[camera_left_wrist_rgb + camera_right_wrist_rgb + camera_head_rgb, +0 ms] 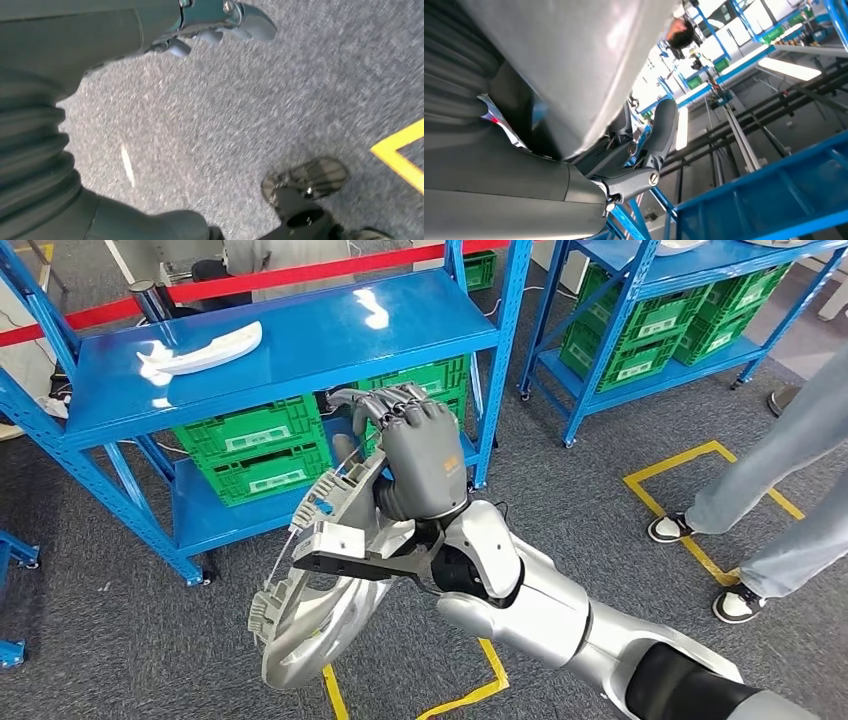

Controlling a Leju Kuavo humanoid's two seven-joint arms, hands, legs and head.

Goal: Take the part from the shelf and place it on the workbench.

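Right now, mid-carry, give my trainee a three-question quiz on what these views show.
1. True or false: the right hand holds the silver part.
2. What lies on the top shelf of the blue rack?
A. a white part
B. a green crate
C. a coil of cable
3. Fill the gap: the green crates sit on the rack's ____ shelf.

Key
1. True: its fingers curl over the part's rim, and the part is off the shelf, above the floor.
2. A: the white part lies there alone.
3. Lower.

The left hand hangs over the carpet, holding nothing, fingers open.
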